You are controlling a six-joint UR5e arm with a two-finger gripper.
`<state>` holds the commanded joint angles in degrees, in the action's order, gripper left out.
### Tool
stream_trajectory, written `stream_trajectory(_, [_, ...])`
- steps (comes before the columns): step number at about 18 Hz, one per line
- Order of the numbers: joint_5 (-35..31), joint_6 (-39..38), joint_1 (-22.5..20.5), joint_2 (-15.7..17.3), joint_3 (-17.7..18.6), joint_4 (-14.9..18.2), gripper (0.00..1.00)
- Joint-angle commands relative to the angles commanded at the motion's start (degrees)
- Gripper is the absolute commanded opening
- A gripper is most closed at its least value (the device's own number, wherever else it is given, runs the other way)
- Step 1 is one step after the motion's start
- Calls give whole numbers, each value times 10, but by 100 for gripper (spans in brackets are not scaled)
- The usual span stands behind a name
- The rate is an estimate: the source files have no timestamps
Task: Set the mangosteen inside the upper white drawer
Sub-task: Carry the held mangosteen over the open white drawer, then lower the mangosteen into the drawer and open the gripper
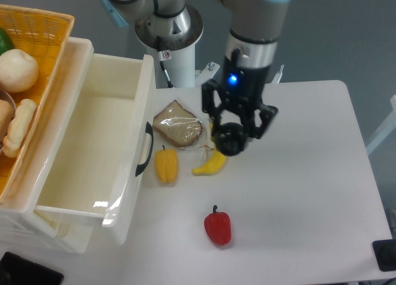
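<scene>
Mangosteen (230, 138) hanging above the table right of centre, looking small, round and glossy black against the white top, and seeming to sit clamped between the closed jaws. Judging the step as the carry toward the drawer, with the release not yet made. Starting at far left: orange basket (37, 25) holding pale vegetables; just beside it, the upper white drawer (146, 75) standing pulled out, showing a bare cream floor and a black handle (145, 149) on its front. Moving right: yellow pepper (166, 165) and wrapped bread (178, 125) lying near the drawer front, then the banana (209, 165) partly hidden under the gripper (231, 134), and the red pepper (218, 228) nearer the viewer. Needing next: travelling left over the drawer's front wall, staying high enough to clear it, then opening above the drawer floor.
</scene>
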<state>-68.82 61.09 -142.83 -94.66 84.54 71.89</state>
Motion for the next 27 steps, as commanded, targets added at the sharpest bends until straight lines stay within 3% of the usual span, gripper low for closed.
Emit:
stream_trajectory(8, [6,6,84,18,44,1,3])
stream_trajectory(10, [7,8,105,18,47,17,3])
stream_trajectory(14, [9,51,121,18,48,54,3])
stream_trajectory(21, [15,62,141,14,52,53,6])
stream_trajectory(25, [21,84,144,8,54,50,13])
stream_trajectory(27, [21,104,144,1,56,50,20])
